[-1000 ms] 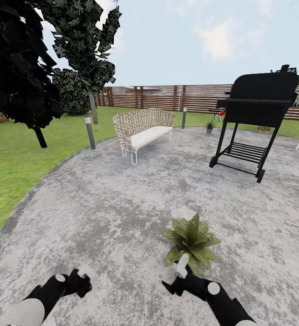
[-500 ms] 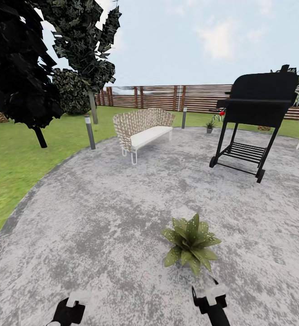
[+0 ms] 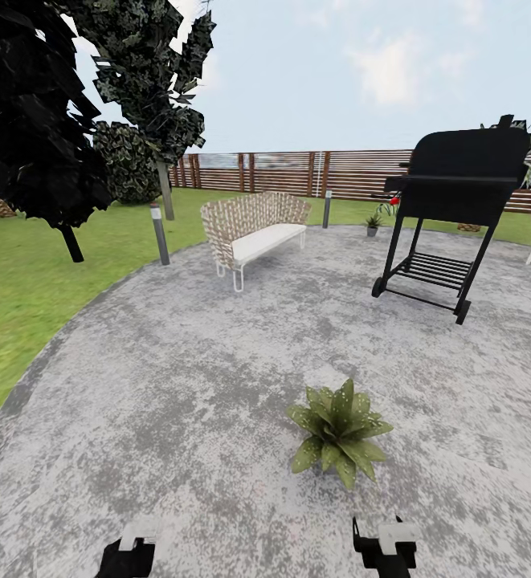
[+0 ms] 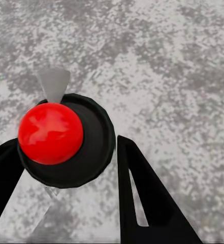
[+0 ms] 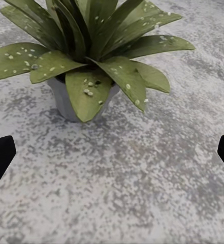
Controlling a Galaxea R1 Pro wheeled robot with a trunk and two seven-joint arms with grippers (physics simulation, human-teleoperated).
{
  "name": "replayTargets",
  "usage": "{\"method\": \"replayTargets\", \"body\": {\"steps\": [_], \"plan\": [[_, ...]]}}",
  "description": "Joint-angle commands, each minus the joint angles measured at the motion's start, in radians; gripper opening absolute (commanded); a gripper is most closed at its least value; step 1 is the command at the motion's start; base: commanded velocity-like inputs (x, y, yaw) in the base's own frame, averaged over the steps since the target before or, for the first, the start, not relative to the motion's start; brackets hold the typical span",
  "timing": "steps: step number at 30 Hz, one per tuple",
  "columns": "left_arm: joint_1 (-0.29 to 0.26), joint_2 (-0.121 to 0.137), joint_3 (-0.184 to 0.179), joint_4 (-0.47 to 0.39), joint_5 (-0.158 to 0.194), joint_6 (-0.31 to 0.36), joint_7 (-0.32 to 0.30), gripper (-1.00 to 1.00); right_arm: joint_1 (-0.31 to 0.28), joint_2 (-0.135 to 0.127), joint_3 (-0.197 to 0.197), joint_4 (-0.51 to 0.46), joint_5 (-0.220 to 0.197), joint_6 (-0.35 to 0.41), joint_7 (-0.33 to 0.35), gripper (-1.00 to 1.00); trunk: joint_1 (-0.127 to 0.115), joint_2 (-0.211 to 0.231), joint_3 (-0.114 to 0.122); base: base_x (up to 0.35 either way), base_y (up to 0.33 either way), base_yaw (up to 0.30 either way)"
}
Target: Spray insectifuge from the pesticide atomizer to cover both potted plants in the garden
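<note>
Left claw [image 3: 136, 546]: sitting low at the near edge of the head view; in the left wrist view its black fingers [image 4: 147, 203] are closing on either side of a black round cap with a red ball [image 4: 51, 133] on it. I cannot tell what the object is, nor whether the fingers are pressing on it.
Right claw [image 3: 387, 546]: hanging at the near edge too, fingers spread wide apart and gripping nothing, the black fingertips [image 5: 0, 155] showing at opposite sides of the right wrist view.
Near potted plant [image 3: 340, 432]: standing upright on the grey speckled paving [image 3: 217, 361], just beyond the right claw, its broad green leaves carrying whitish insectifuge [image 5: 89, 87] specks.
Grill [image 3: 450, 209]: standing black on its wheels, further off to the right.
Wicker bench [image 3: 253, 229]: sitting mid-paving with a white cushion, a grey bollard lamp [image 3: 160, 234] beside it at the lawn's edge.
Far potted plant [image 3: 373, 222]: small, at the paving's far rim.
Fence [image 3: 297, 170]: brown slats running along the back.
</note>
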State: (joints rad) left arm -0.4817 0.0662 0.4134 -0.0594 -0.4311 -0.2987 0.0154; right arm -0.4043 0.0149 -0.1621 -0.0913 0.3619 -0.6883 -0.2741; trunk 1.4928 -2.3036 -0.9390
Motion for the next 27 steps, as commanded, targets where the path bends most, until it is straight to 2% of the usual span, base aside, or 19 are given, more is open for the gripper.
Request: {"method": "replayTargets", "body": {"steps": [1,10,27], "plan": [[0.003,0.0,0.007,0.001,-0.009,-0.005,0.002,-1.0,0.0,0.0,-0.007,0.002,0.011,-0.002,-0.005,1.0,0.0,0.0,-0.001,0.0,0.0,0.0],[0.008,-0.003,0.005,0.001,-0.009,-0.004,0.001,-1.0,0.006,0.0,-0.007,0.002,0.012,-0.002,-0.004,1.0,0.0,0.0,-0.001,0.0,0.057,0.0],[0.011,0.0,0.003,0.003,-0.018,-0.004,0.003,-1.0,0.007,0.0,-0.007,0.023,0.012,-0.002,-0.005,1.0,0.0,0.0,-0.001,0.0,0.308,0.0]]}}
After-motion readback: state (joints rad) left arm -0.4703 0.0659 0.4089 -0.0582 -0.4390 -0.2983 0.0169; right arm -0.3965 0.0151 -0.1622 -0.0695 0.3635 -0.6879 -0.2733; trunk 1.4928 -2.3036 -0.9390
